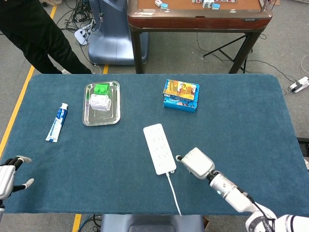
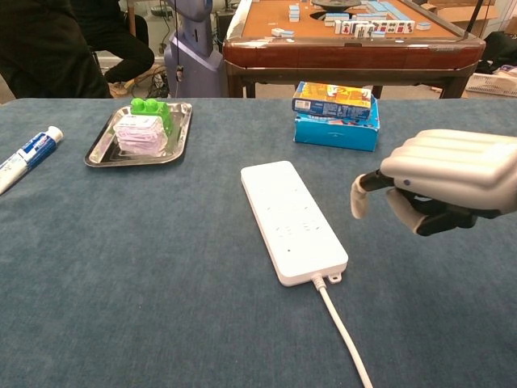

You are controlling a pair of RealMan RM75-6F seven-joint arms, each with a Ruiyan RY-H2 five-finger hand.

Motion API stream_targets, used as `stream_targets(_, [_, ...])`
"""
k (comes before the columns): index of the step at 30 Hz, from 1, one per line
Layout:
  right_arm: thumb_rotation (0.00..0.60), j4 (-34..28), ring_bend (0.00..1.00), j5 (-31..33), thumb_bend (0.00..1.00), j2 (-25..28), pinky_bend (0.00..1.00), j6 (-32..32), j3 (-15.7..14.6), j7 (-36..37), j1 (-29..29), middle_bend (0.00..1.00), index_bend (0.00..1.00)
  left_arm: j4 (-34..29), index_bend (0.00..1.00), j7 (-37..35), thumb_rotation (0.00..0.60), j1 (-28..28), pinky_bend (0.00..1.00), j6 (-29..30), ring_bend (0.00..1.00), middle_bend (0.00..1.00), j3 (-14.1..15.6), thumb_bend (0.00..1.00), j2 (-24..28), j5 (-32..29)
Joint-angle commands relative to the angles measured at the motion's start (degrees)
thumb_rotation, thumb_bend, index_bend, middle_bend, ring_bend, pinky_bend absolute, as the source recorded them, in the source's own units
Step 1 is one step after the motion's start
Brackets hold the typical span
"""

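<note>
A white power strip point(image 1: 159, 148) point(image 2: 293, 220) lies mid-table, its cord running off the near edge. My right hand point(image 1: 195, 163) point(image 2: 440, 181) hovers just right of the strip's near end, fingers curled under and thumb sticking out, holding nothing. My left hand point(image 1: 8, 173) sits at the near left corner of the table, fingers apart and empty; the chest view does not show it.
A steel tray point(image 1: 88, 117) point(image 2: 102, 145) holds a green block point(image 1: 101, 89) and a wrapped pack point(image 1: 100, 102). A toothpaste tube point(image 1: 57, 122) point(image 2: 28, 158) lies at the left. A blue box stack point(image 1: 181, 94) point(image 2: 336, 115) stands behind the strip. A person point(image 1: 38, 34) stands beyond the table.
</note>
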Motion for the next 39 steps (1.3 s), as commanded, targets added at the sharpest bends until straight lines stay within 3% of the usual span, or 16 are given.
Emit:
stream_targets(1, [0.6,0.5,1.0,2.5,0.91,-2.0,1.0,-1.7,0.3,-2.4,1.9,0.98,0.36,0.3,0.46,-0.2,0.6,-0.2,0.55,-0.5,0.37,0.36,-0.2,0.05,-0.1,-0.5])
stream_targets(15, [0.6,2.9,1.0,10.8,0.96,-7.5,1.0,-3.8,-0.5,-8.4,7.8,0.99,0.36,0.9,0.46,-1.3,0.6,-0.1,0.55,-1.0,0.37,0.36,-0.8,0.05,0.3,-2.1])
stream_targets(39, [0.6,5.3,1.0,15.3,0.96,-10.0,1.0,-1.6,-3.6,-9.0,12.2,0.99,0.36,0.8,0.46,-1.8,0.6,0.1,0.55,-1.0,0.37,0.36,-1.1,0.05,0.6,-2.6])
